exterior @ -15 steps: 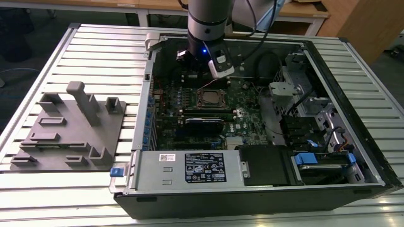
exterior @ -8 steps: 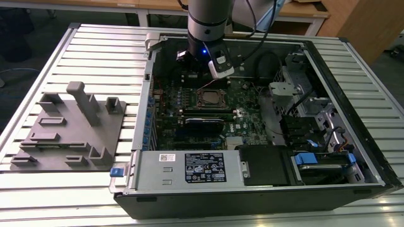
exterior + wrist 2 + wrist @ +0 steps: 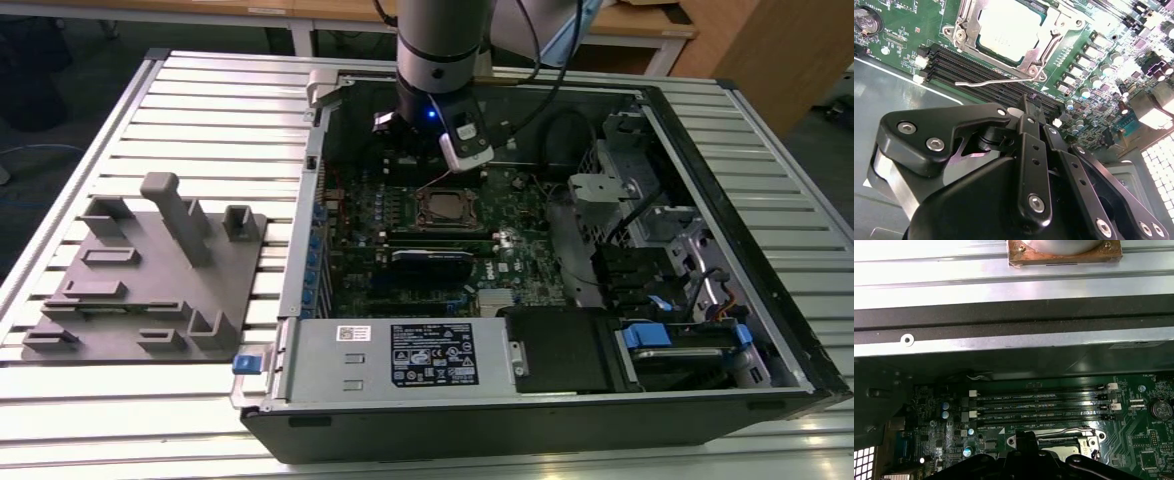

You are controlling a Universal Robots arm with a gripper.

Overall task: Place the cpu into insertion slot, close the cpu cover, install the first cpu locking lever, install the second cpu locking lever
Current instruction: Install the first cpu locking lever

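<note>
So the cpu (image 3: 1006,30), a dull silver-grey square, sat in the insertion slot (image 3: 447,210) near the green board's (image 3: 901,52) edge by the memory slots (image 3: 979,70), cpu cover (image 3: 1053,37) framing it. The gripper (image 3: 1029,106) hung close by, fingers pinched together, holding nothing.

Open room lies above the insertion slot (image 3: 447,208) for my hand (image 3: 466,152); the case wall (image 3: 1004,342) stands just beyond it, while cables (image 3: 571,125) and the drive cage (image 3: 627,160) crowd the exterior view's right.
</note>
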